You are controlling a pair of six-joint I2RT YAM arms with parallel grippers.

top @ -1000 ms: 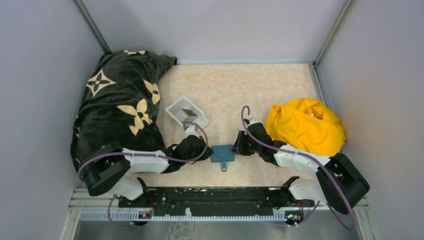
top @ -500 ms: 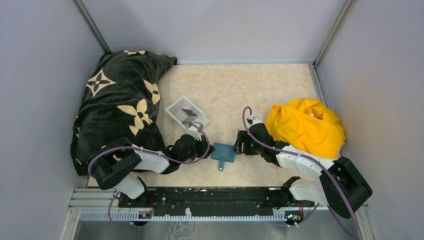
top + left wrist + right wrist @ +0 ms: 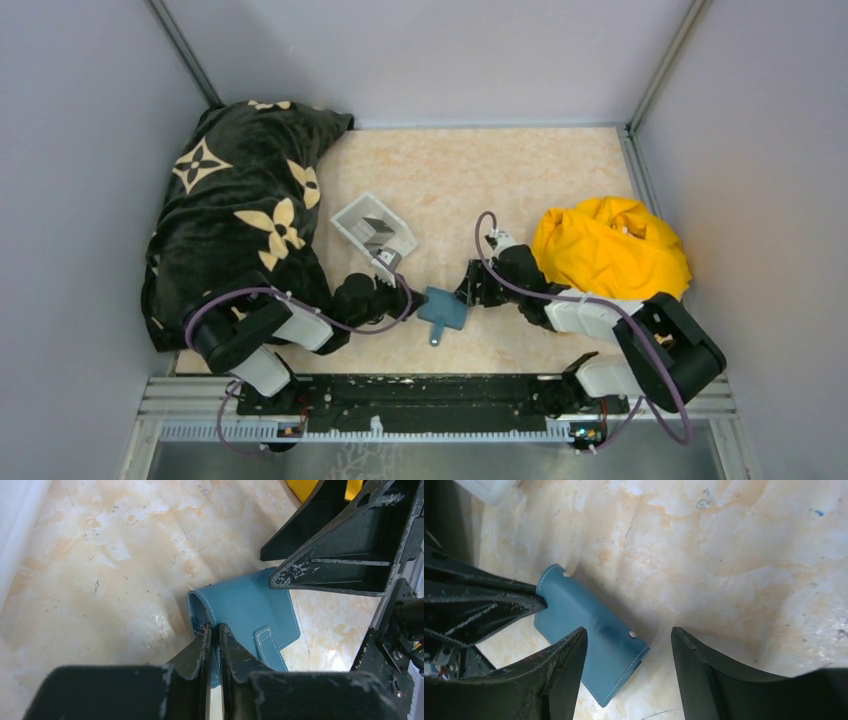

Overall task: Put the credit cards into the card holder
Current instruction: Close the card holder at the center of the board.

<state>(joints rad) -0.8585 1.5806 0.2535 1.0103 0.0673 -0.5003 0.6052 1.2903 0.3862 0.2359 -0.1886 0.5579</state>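
Note:
The card holder (image 3: pixel 441 308), a teal wallet with a strap, is held bowed near the front of the marble table, its left side gaping. My left gripper (image 3: pixel 408 299) is shut on its left edge; in the left wrist view the fingertips (image 3: pixel 214 630) pinch the stitched side edge of the card holder (image 3: pixel 250 607). My right gripper (image 3: pixel 469 290) stands open at the wallet's right side. In the right wrist view its open jaws (image 3: pixel 628 631) straddle one corner of the card holder (image 3: pixel 574 610) without touching it. Grey credit cards (image 3: pixel 377 229) lie in a clear tray.
The clear-white tray (image 3: pixel 352 212) sits just behind the left gripper. A black patterned blanket (image 3: pixel 235 205) fills the left side and a yellow cloth (image 3: pixel 610 250) lies at the right. Grey walls close in the table.
My right gripper has opened and come off the wallet. The left gripper has barely shifted, and the wallet has turned slightly but sits about where it was.

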